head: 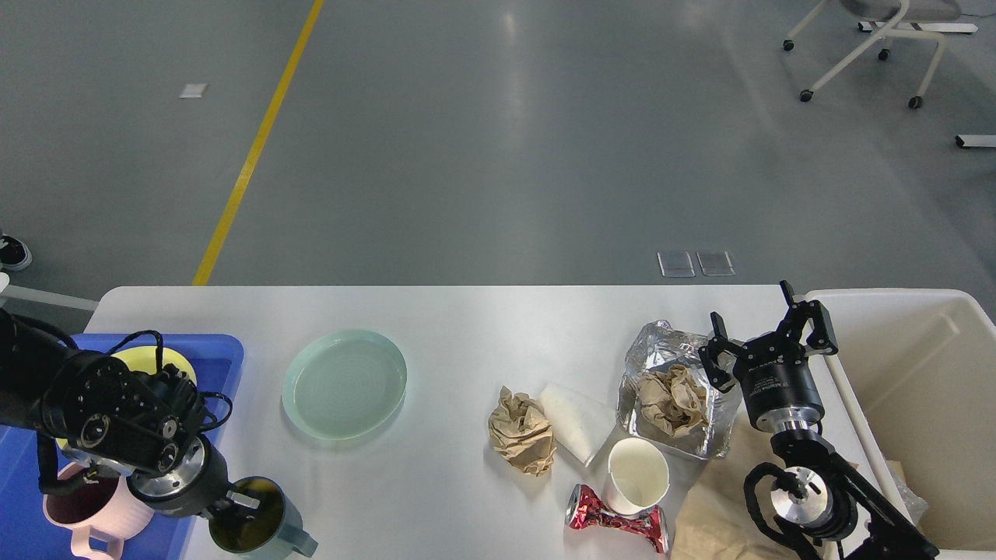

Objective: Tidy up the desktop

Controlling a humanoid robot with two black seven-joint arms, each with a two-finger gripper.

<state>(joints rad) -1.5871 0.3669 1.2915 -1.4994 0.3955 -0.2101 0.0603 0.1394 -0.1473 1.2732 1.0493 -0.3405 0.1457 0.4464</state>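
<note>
Head view: the wide white rectangular desktop (467, 327) fills the near half of the scene, grey floor beyond it. Near left, the left gripper (233, 502) is at the rim of a grey-teal plastic mug (261, 529); its fingers are hidden behind the wrist, so cannot tell if it pinches the mug. Just left of it, a blue plastic tray (222, 350) holds a pink plastic mug (74, 513) and a yellow plate (148, 359). A round pale green plate (345, 383) lies on the desktop right of the tray. Right of centre is litter: crumpled brown paper ball (521, 432), white paper cup (638, 476), crushed red can (618, 519), foil container (673, 389) with brown paper inside. The right gripper (770, 334) hovers by the foil's right edge, fingers spread, empty. A cream plastic bin (934, 342) stands far right.

Step looks like: teal mug going to the blue tray. Next move likely needs the mug carried left over the tray wall, set beside the pink mug.
</note>
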